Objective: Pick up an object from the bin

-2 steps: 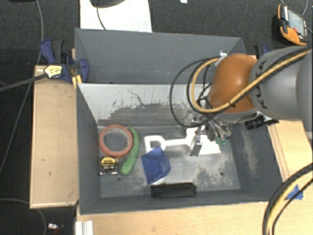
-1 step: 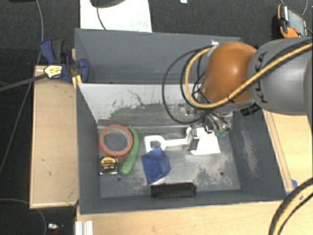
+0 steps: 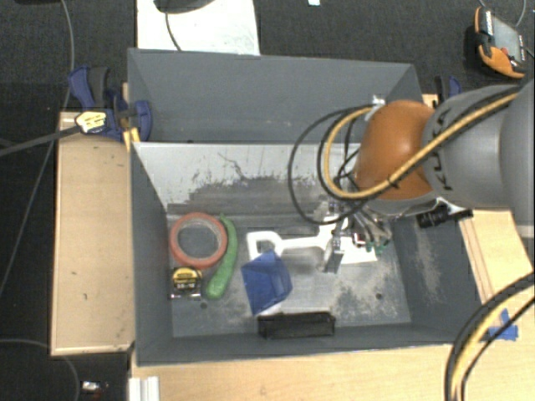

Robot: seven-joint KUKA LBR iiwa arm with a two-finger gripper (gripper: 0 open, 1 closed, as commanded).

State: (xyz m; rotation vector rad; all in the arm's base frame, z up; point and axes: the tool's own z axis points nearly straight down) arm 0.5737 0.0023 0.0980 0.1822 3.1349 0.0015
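My gripper hangs low in the right half of the bin, directly over the right part of a flat white plastic piece that lies across the middle of the floor. A blue scoop-shaped thing rests just left of the gripper, against the white piece's left end. A black rectangular block lies along the front wall, below the gripper.
At the left of the bin lie an orange-rimmed tape roll, a green curved thing beside it and a small yellow tape measure. The arm's orange cover and cables overhang the bin's right rear.
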